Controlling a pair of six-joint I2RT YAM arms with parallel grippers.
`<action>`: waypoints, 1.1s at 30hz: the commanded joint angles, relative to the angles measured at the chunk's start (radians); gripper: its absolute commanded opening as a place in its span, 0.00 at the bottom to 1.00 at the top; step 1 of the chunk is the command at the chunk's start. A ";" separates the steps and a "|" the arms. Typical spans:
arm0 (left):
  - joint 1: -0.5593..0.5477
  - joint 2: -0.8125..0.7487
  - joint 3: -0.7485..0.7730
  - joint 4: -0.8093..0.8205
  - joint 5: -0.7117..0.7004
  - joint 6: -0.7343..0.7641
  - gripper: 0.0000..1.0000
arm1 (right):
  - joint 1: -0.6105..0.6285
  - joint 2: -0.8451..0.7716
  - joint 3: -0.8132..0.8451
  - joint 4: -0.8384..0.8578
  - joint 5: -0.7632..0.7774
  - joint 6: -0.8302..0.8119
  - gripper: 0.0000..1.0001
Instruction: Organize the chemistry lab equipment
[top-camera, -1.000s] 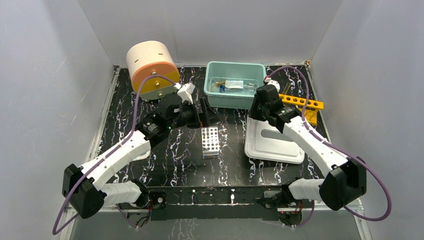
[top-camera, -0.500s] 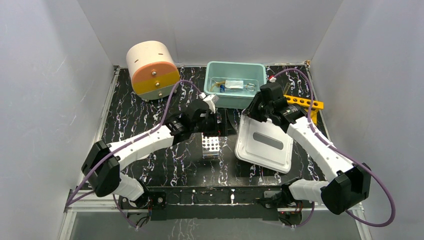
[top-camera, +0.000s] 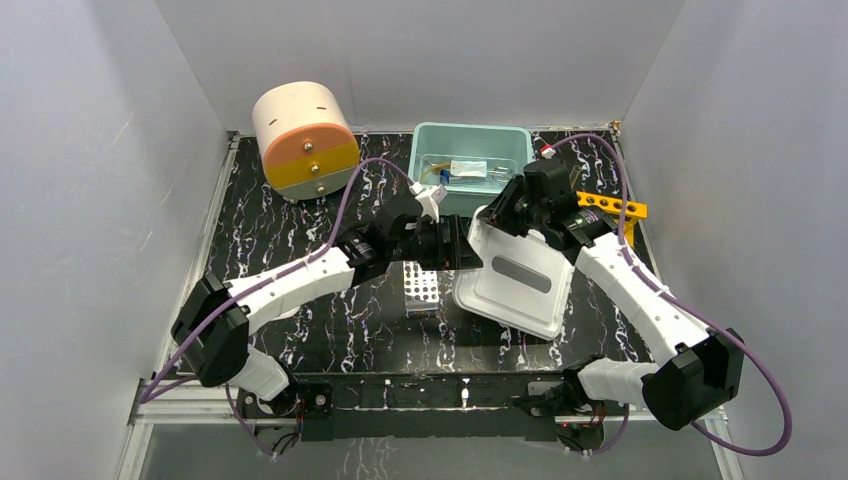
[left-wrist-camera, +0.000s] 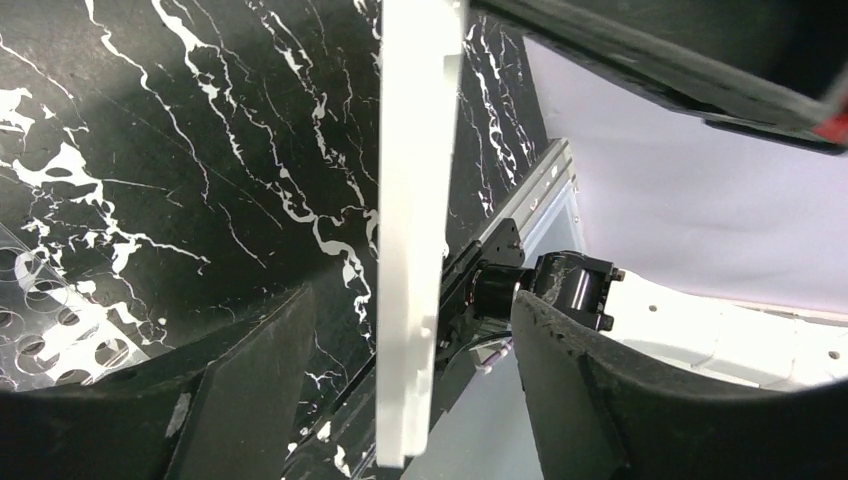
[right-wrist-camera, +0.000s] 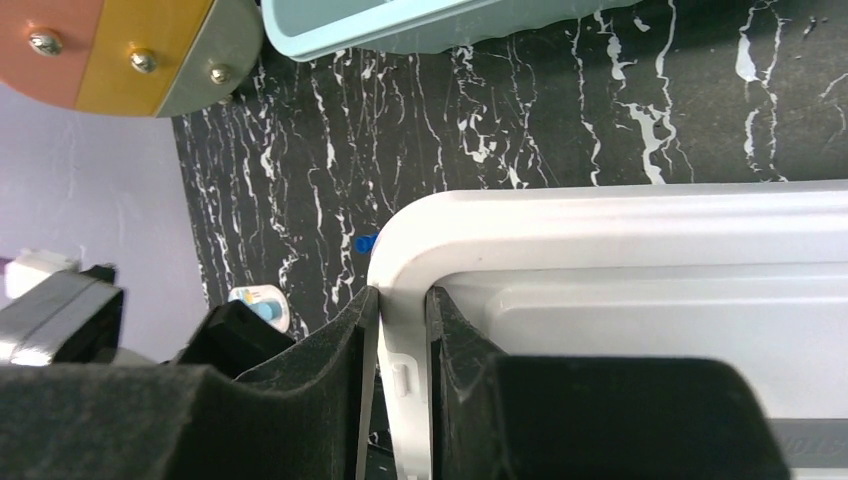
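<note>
Right claw (top-camera: 497, 215) pinched narrow on the rim of the white lid (top-camera: 520, 275) near one corner; the right wrist view shows both fingers flat on either side of the lip. Lid is off the table (top-camera: 330, 320), tilted, hanging between the two arms just in front of the teal bin (top-camera: 420, 160). Left claw (top-camera: 465, 250) stands wide, its fingers straddling the lid's left edge with a gap on each side, no contact seen in the left wrist view. Most of the chemistry lab equipment (top-camera: 465, 170) sits loose inside the open bin; the clear well plate (top-camera: 421, 290) lies on the table under the left forearm, apart from the bin. Step in hand looks like a two-arm hold of the lid, probably to seat it on the bin. To do it well: centre the thin edge between the left fingers before closing, bite on the lip rather than the flat panel, close gently so the right grip is not twisted. A one-corner hold can let the lid swing. The well plate likely belongs in the bin before any closing.
</note>
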 joint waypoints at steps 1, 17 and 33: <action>-0.005 0.037 0.050 0.006 0.023 -0.018 0.66 | -0.005 -0.028 0.046 0.087 -0.043 0.032 0.14; -0.002 0.025 0.094 -0.015 -0.013 0.007 0.00 | -0.031 -0.024 0.044 0.072 -0.081 -0.080 0.44; 0.247 -0.196 0.208 -0.138 0.195 0.016 0.00 | -0.106 -0.138 0.158 0.129 -0.093 -0.303 0.77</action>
